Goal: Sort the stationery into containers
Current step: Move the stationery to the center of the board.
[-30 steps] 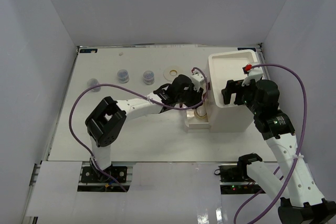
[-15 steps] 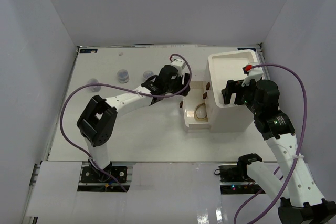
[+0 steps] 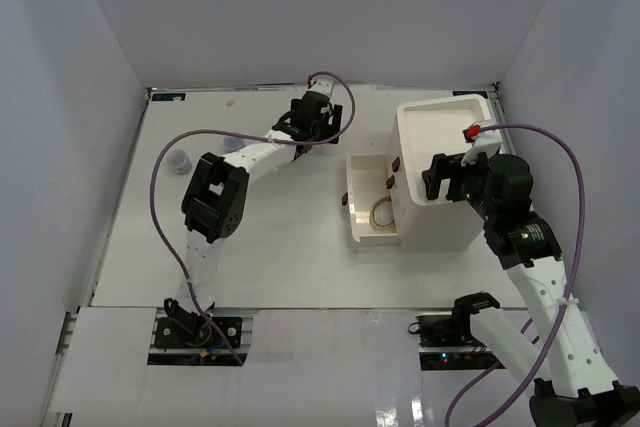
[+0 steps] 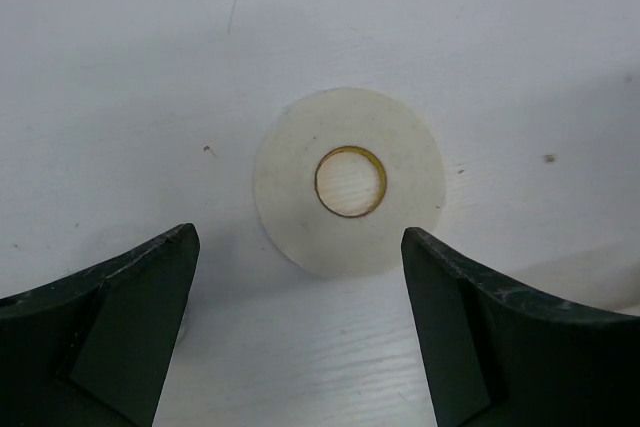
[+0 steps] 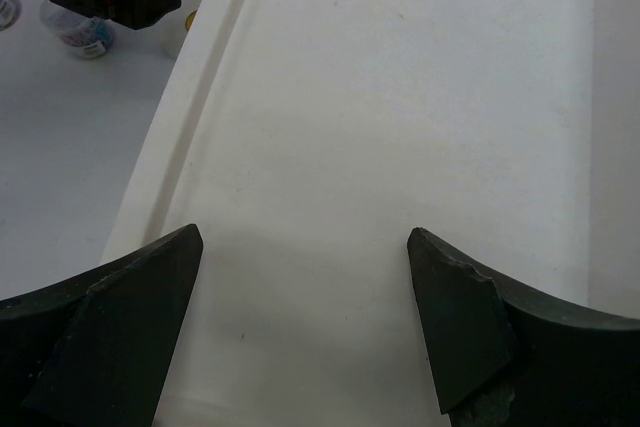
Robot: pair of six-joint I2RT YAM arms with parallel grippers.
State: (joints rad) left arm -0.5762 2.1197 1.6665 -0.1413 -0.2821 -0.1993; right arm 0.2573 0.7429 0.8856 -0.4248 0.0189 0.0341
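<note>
Left tool (image 4: 298,242) spread wide and holding nothing, poised over the flat cream tape ring (image 4: 405,182), which lies on the white worktop (image 4: 120,67), far side.

Risk: the ring is thin and lies flush, so the fingers may skid across it or close on nothing.

Right tool (image 5: 303,237) wide and empty, above the white boxy plastic organiser (image 3: 440,229). Nothing seen in its tray top (image 5: 400,97). The pulled-out drawer (image 3: 362,237) holds a thin loop band (image 3: 382,213).

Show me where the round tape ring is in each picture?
Top external: hidden under the left fingers, at the far middle of the table.
Left wrist: tape ring in the middle, flat on the table, between the open fingers.
Right wrist: not clearly in it; this view looks down on the organiser's tray.
Shared landmark: the left fingers, dark at the top left of the right wrist view.
</note>
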